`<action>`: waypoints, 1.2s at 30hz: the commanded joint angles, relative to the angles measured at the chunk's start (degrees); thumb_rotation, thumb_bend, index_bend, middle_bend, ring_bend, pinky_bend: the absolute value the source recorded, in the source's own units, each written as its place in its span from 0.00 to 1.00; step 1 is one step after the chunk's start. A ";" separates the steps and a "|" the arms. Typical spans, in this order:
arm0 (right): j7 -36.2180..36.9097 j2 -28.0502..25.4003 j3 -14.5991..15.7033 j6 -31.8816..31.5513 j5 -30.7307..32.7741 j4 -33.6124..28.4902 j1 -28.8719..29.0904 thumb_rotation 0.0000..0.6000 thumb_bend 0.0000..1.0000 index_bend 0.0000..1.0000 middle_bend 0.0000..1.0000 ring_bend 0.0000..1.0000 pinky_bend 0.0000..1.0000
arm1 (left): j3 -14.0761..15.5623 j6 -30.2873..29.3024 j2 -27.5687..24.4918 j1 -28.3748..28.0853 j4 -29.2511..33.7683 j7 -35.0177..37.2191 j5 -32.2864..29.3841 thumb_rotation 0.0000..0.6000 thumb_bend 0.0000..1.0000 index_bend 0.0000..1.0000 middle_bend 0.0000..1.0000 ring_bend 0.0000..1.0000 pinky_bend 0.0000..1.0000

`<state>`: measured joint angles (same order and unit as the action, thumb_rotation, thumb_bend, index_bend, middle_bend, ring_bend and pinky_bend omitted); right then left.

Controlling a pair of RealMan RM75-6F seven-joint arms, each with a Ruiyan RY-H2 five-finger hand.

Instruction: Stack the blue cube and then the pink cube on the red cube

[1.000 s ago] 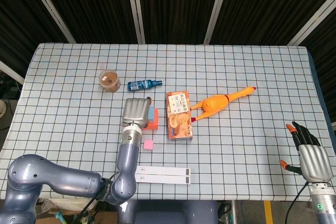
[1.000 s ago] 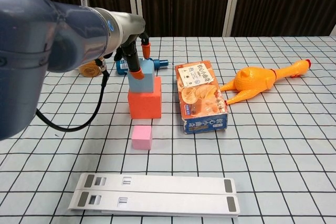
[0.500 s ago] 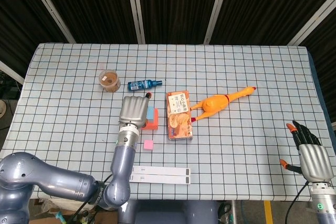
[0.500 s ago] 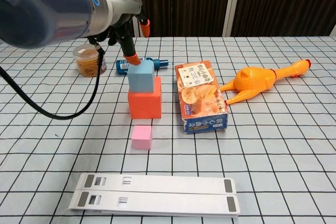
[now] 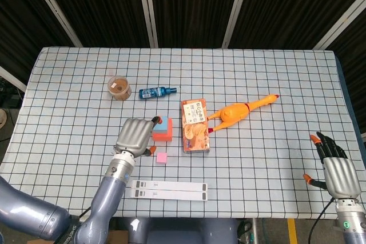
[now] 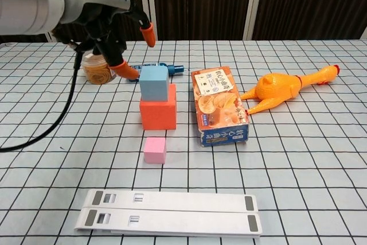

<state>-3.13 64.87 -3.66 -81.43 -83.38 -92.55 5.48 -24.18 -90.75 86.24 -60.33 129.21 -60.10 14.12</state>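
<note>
one step was done — the blue cube (image 6: 153,82) sat on the red cube (image 6: 158,113), and the left robot hand (image 6: 109,32) had let go and drawn back, fingers apart and empty. the pink cube (image 6: 155,150) lay on the desk — next.

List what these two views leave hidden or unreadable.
- Right hand: outside the chest view's frame; the head view shows only its back.
- Snack box print: too small to read in either view.
- Left hand: its palm faces away in the head view.
</note>
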 commanded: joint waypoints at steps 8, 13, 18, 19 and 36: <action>0.01 0.01 0.12 0.07 0.04 -0.04 -0.05 1.00 0.16 0.10 0.07 0.10 0.21 | 5.61 -3.47 0.83 0.95 0.33 0.15 1.21 1.00 0.31 0.27 0.92 0.74 0.78; -0.16 0.08 0.14 0.17 -0.02 -0.10 0.04 1.00 0.16 0.10 0.07 0.10 0.21 | 7.49 -2.97 3.40 0.63 -1.99 -0.09 1.18 1.00 0.31 0.27 0.92 0.74 0.79; 0.03 0.10 0.07 0.11 0.12 0.07 0.00 1.00 0.16 0.10 0.07 0.10 0.21 | 8.69 -2.07 5.52 0.33 -4.03 -0.37 1.11 1.00 0.31 0.27 0.92 0.74 0.79; 0.13 0.08 0.04 0.10 0.16 0.12 -0.01 1.00 0.16 0.10 0.07 0.10 0.21 | 8.90 -1.83 5.99 0.28 -4.50 -0.45 0.90 1.00 0.31 0.28 0.92 0.74 0.79; 0.94 -0.04 0.05 0.17 0.03 0.29 0.05 1.00 0.16 0.10 0.07 0.10 0.21 | 12.27 0.66 12.07 0.44 -13.30 -2.05 0.45 1.00 0.31 0.26 0.92 0.75 0.79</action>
<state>-2.20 64.83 -3.60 -81.26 -83.36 -92.28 5.53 -12.33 -90.82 97.62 -60.05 116.96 -62.15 14.44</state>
